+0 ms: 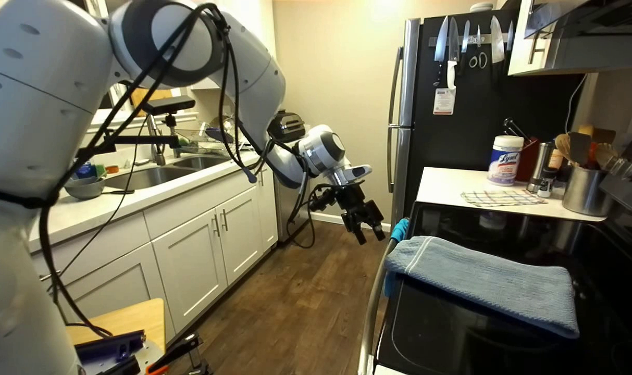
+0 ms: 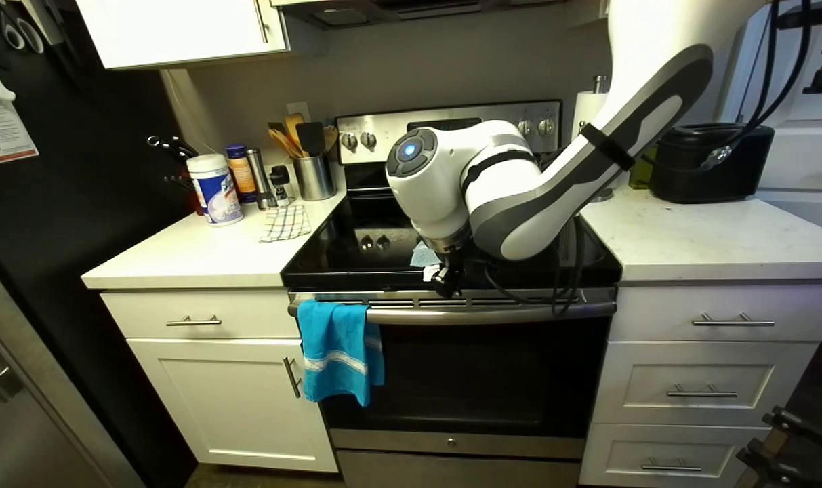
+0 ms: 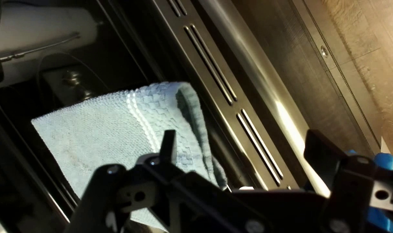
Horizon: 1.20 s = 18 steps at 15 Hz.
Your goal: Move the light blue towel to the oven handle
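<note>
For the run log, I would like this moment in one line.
gripper: open, empty | light blue towel: folded on stovetop | oven handle: holds bright blue towel | task: unfinished

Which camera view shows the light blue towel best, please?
An exterior view: nothing blocks the light blue towel on the black cooktop. The wrist view is closer, but the fingers cover part; in an exterior view only a patch shows.
</note>
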Each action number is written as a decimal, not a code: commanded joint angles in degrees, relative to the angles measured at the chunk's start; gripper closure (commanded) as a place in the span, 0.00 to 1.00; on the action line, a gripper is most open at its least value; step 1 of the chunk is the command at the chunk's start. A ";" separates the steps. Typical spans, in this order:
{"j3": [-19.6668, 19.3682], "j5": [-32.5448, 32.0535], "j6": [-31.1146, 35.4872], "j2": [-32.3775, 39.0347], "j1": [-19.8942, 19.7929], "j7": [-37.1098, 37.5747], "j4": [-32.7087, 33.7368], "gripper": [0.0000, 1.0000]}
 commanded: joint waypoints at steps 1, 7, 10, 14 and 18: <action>-1.99 -1.74 -0.84 3.39 1.40 1.93 2.87 0.00; -4.68 -6.98 -0.58 6.57 2.10 1.10 6.31 0.00; -5.34 -11.09 -1.20 7.12 2.01 1.02 7.83 0.00; -4.81 -13.86 -1.04 9.08 1.03 -0.17 10.52 0.00; -4.30 -14.40 -0.96 12.56 0.79 -1.07 14.14 0.00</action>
